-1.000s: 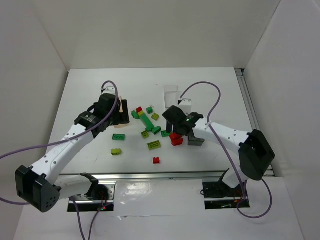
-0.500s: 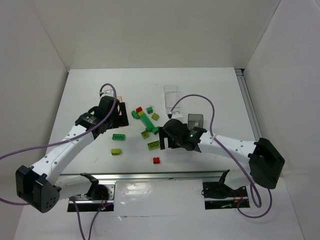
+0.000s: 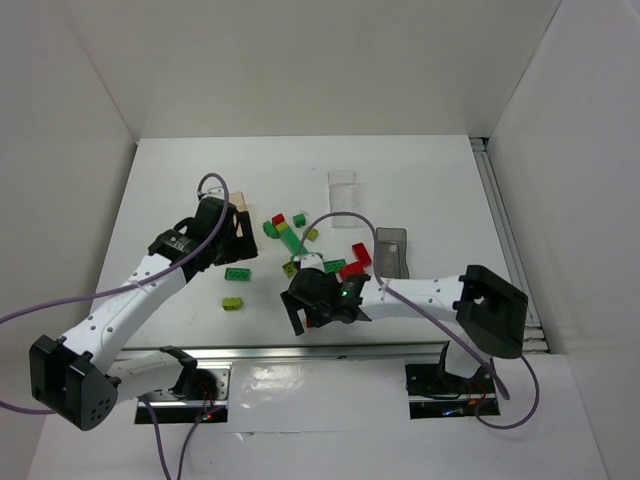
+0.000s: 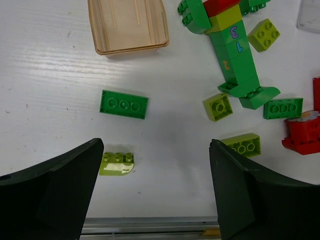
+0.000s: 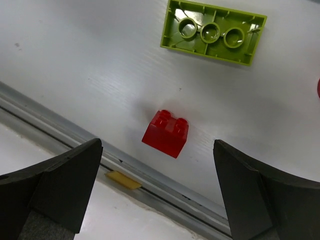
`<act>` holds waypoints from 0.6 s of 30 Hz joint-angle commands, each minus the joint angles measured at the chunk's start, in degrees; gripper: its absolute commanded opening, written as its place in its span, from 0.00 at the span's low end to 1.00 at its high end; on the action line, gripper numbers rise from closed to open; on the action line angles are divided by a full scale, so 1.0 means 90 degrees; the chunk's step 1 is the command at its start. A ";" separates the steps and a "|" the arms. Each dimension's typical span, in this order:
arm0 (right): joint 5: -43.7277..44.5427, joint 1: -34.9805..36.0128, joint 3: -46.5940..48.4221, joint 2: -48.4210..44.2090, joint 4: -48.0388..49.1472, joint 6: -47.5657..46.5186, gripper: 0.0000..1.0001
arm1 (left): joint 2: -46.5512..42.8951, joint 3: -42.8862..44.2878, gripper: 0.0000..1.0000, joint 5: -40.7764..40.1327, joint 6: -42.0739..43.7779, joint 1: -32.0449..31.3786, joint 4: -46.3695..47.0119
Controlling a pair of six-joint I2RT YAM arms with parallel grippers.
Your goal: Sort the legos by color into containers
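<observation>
Near the front edge of the table (image 5: 75, 60) | my right gripper (image 5: 156, 145) hangs over a small red brick (image 5: 166, 132) | brick sits between my fingers, about centred, turned slightly askew | jaws spread wide, holding nothing | lime brick (image 5: 214, 32) lies beyond | left gripper (image 4: 156, 145), likewise wide and empty, is well apart.

A white table (image 3: 420, 180) is boxed in by plain white walls (image 3: 300, 70) at its left, back and right. A metal rail (image 3: 270, 352) runs along the table's near edge, and another rail (image 3: 500, 215) along its right edge. A small yellowish tab (image 5: 123, 180) lies against the near rail.
</observation>
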 commanded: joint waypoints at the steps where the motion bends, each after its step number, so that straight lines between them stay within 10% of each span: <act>1: 0.0247 0.0019 0.0393 0.0403 -0.0158 0.0269 0.99 | 0.0008 0.0081 0.95 0.0158 -0.0060 0.0028 0.0089; 15: 0.0794 0.0146 0.0696 0.0757 -0.0480 0.0650 0.31 | -0.0002 0.0081 0.97 -0.0028 0.0066 0.0028 0.0089; 18: 0.1145 0.0146 0.0911 0.0426 -0.0725 0.0650 0.31 | -0.0002 0.0081 1.00 -0.0028 0.0067 0.0028 0.0031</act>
